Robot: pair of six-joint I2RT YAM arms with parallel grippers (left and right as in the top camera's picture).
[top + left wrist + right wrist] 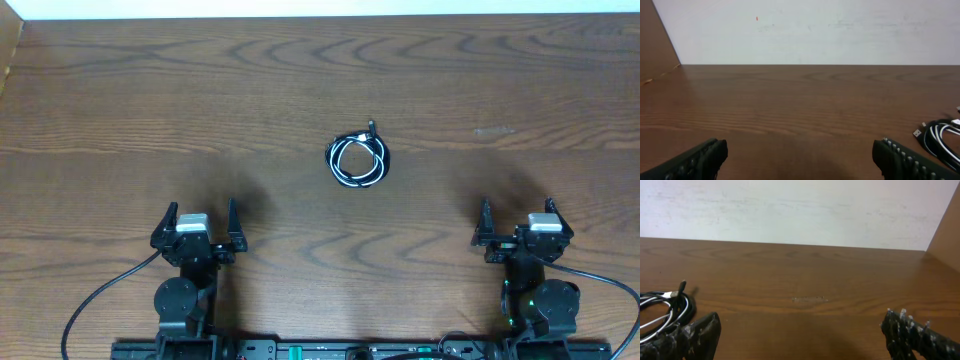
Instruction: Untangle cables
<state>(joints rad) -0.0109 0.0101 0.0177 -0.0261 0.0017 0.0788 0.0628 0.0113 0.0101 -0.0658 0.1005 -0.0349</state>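
The black and white cables [358, 159] lie coiled together in one small round bundle on the wooden table, near its middle, with a plug end sticking up at the top right. The bundle shows at the right edge of the left wrist view [941, 136] and at the left edge of the right wrist view [665, 311]. My left gripper [198, 222] is open and empty near the front left, well short of the coil. My right gripper [520, 222] is open and empty near the front right. Both show as open in the wrist views [800, 155] [800, 332].
The wooden table [200, 90] stretches out to a white wall at the back. A raised wooden side panel stands at the far left [657, 45] and another at the far right [945, 230]. A pale scuff mark [493, 131] is on the table right of the coil.
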